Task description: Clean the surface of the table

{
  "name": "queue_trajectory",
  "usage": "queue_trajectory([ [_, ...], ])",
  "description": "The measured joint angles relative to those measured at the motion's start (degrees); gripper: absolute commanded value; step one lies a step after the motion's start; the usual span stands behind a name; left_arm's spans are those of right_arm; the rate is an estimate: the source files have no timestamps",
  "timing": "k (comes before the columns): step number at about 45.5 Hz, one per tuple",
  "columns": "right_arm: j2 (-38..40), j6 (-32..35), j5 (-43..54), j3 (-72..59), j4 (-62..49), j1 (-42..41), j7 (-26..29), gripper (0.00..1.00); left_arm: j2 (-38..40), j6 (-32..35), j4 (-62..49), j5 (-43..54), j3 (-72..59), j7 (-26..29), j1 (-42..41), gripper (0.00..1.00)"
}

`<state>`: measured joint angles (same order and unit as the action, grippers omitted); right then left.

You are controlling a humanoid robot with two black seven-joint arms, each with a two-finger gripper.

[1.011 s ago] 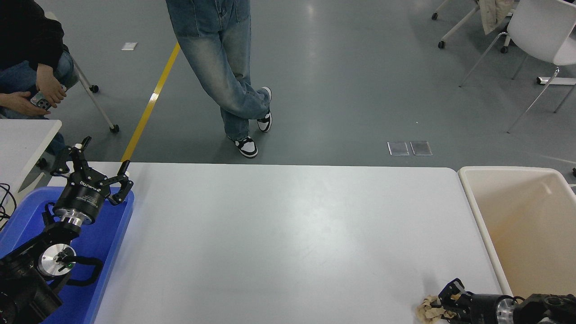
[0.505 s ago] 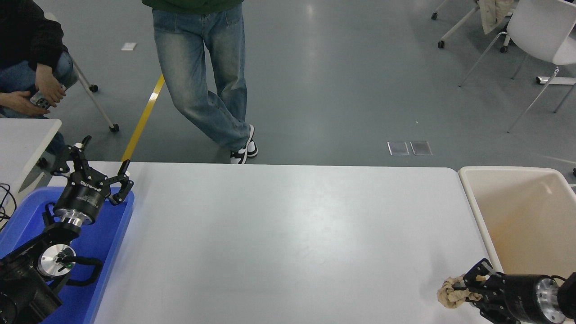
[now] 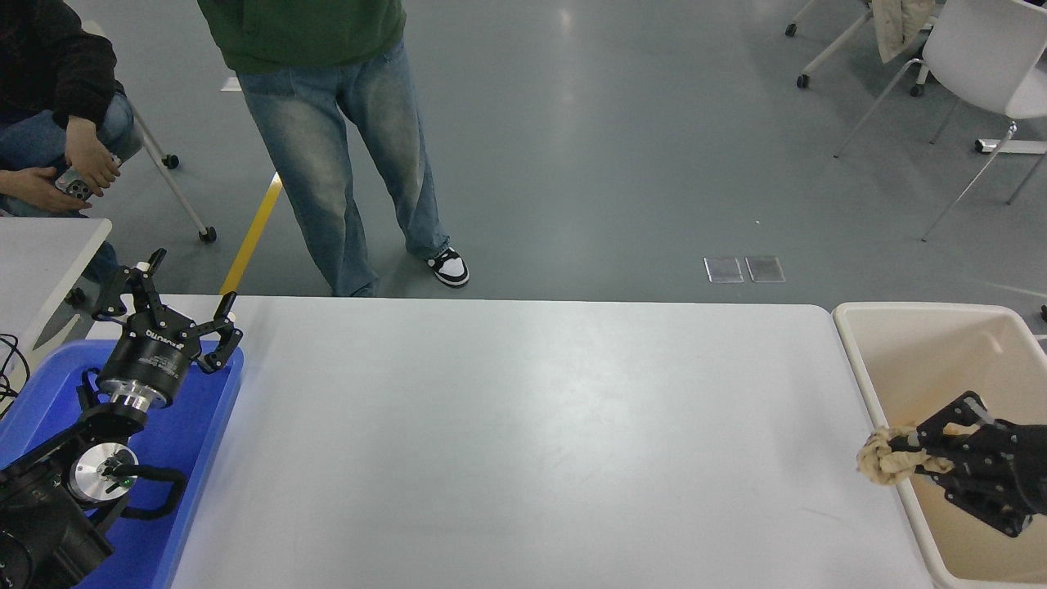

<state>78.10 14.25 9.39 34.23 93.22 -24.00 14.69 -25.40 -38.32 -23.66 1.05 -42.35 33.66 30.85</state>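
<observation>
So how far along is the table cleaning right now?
Nearly finished, it seems. The table surface looks bare. In hand: the right tool grips a crumpled beige wad at the rim of the cream bin. Left: dropping it in. The left tool sits over the blue tray.

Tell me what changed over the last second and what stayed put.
The right gripper, shut on the crumpled beige wad, lifted it off the table surface and carried it right to the cream bin's rim. A person in jeans stepped left. The left gripper stayed over the blue tray.
</observation>
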Motion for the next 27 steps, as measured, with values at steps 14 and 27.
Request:
queue_trajectory([
  [14,-0.44,-0.17,-2.56,2.66,-7.13,-0.87,-0.07,0.00,0.00,0.00,0.01,0.00,0.01,0.00,0.00,1.00],
  [27,-7.99,-2.01,-2.96,3.51,-20.93,-1.74,-0.43,0.00,0.00,0.00,0.01,0.00,0.01,0.00,0.00,1.00],
])
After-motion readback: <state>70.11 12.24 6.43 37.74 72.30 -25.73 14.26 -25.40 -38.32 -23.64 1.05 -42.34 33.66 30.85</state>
